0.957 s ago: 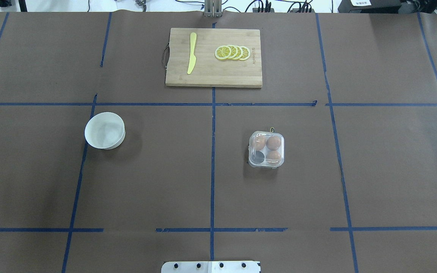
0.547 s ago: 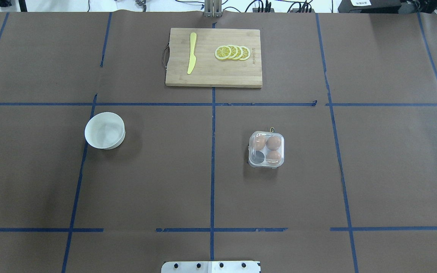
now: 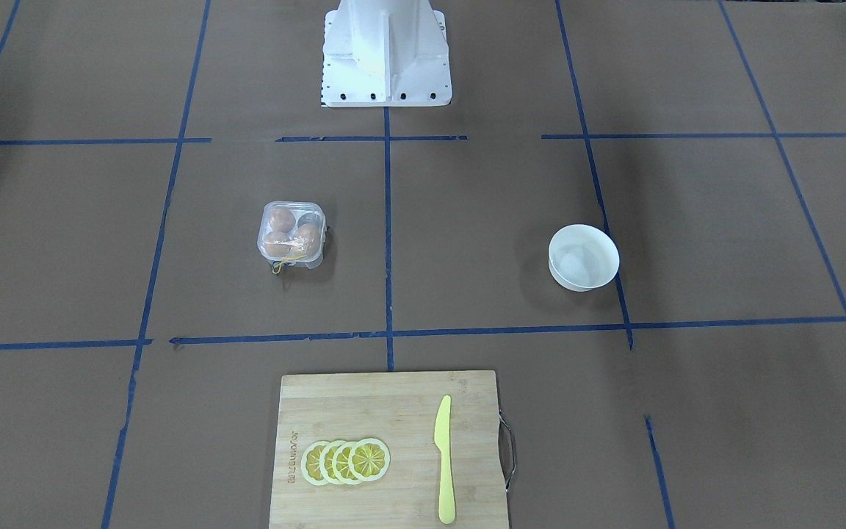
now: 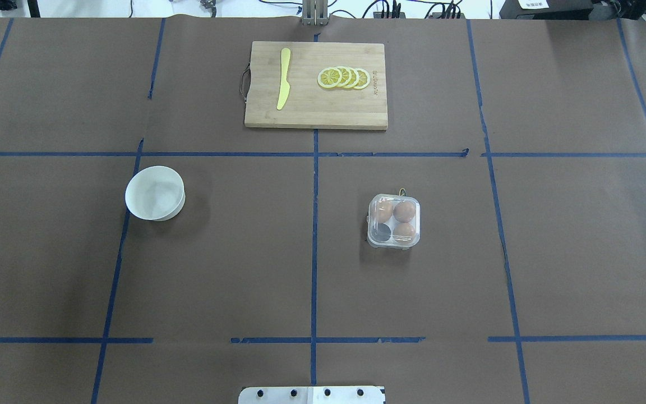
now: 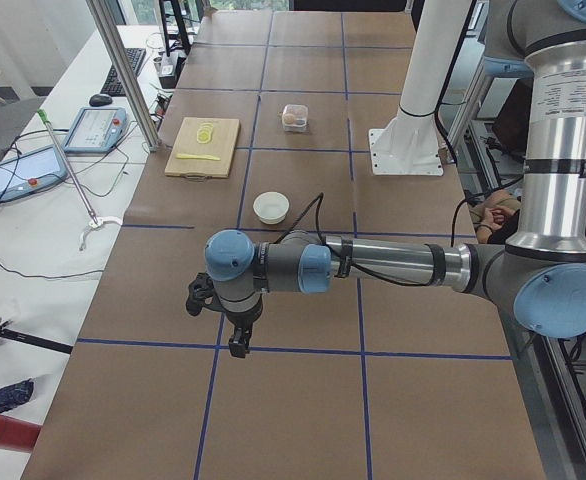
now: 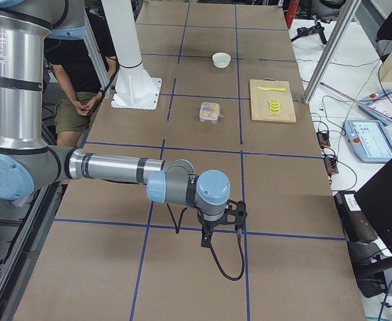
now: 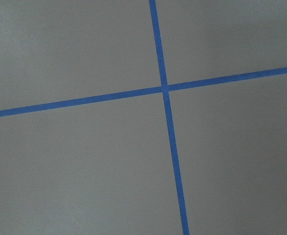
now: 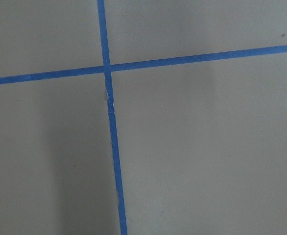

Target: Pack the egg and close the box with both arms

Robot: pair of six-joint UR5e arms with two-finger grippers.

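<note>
**A:** The left pincer (image 5: 235, 345): fingers apart or together?

**B:** I cannot tell. It shows only from the end of the table, small and dark, and it points down over the tabletop (image 4: 244, 269) just beside a crossing of blue tape lines (image 4: 314, 252). The left arm (image 5: 393, 265) lies stretched out low, well apart from every object.

**A:** What comes next, going rightward?

**B:** The white bowl (image 4: 155, 192) stands upright with its left rim over a tape line. A broad stretch of brown paper runs from it to the centre line. At the far edge the chopping board (image 4: 315, 118) straddles that centre line, and its near edge stops just short of the cross tape. On the board, a yellow knife (image 4: 284, 78) lies to the left and overlapping lemon slices (image 4: 344, 77) to the right.

**A:** And the egg carton?

**B:** The egg carton (image 4: 414, 240) sits right of the centre line, inside its taped square and touching none of the lines, with paper showing on all four sides. Three eggs (image 4: 405, 211) fill its cells. The cell nearest the robot, on the left, shows dark. The carton's outline is a single square, and I cannot tell whether the lid is latched.

**A:** The right pincer (image 6: 207, 239)?

**B:** It also appears in a side view only, so I cannot tell how its fingers stand. It hangs over a tape line at the table's other end, on the low, outstretched right arm (image 6: 109, 167), well apart from the carton.
</note>
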